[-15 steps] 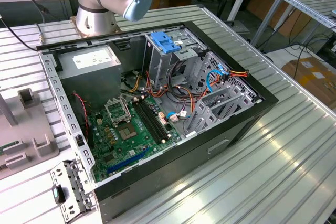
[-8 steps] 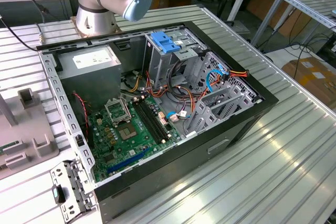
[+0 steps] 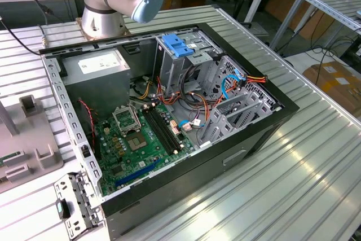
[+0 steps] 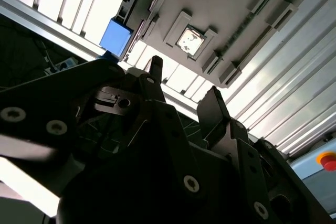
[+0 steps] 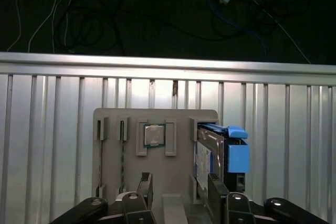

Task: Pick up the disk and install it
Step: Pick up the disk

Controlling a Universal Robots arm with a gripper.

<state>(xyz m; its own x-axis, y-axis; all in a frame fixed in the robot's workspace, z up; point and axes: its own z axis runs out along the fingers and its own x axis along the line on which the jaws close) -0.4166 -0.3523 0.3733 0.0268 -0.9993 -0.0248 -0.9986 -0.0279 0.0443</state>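
Over on the grey tray, which sits on the ribbed table, the disk is standing on its edge in an end slot, with its blue plastic frame facing away from the rest of the tray. A bare chip lies in the pocket just beside it.

My worry is alignment. In the first wrist view the claw looks centred on the bare middle of the tray rather than on the disk, and one finger sits roughly in line with the disk's edge. If it dropped straight down like that, I reckon that finger would land on top of the disk or a slot post instead of straddling it. It could tip the disk or shove the whole tray along. The other finger would come down near the chip and might knock it out of its pocket. Gripping mostly on the blue frame could also be dodgy, since plastic flexes and a heavy disk may slip. Further on, the computer case has loose cables near the drive cage with the blue bracket, so I'd guess snagging is possible there.

As for the claw itself, the fingers are about half open with nothing between them and nothing touching them. It hangs above the tray, and both wrist views agree on that.
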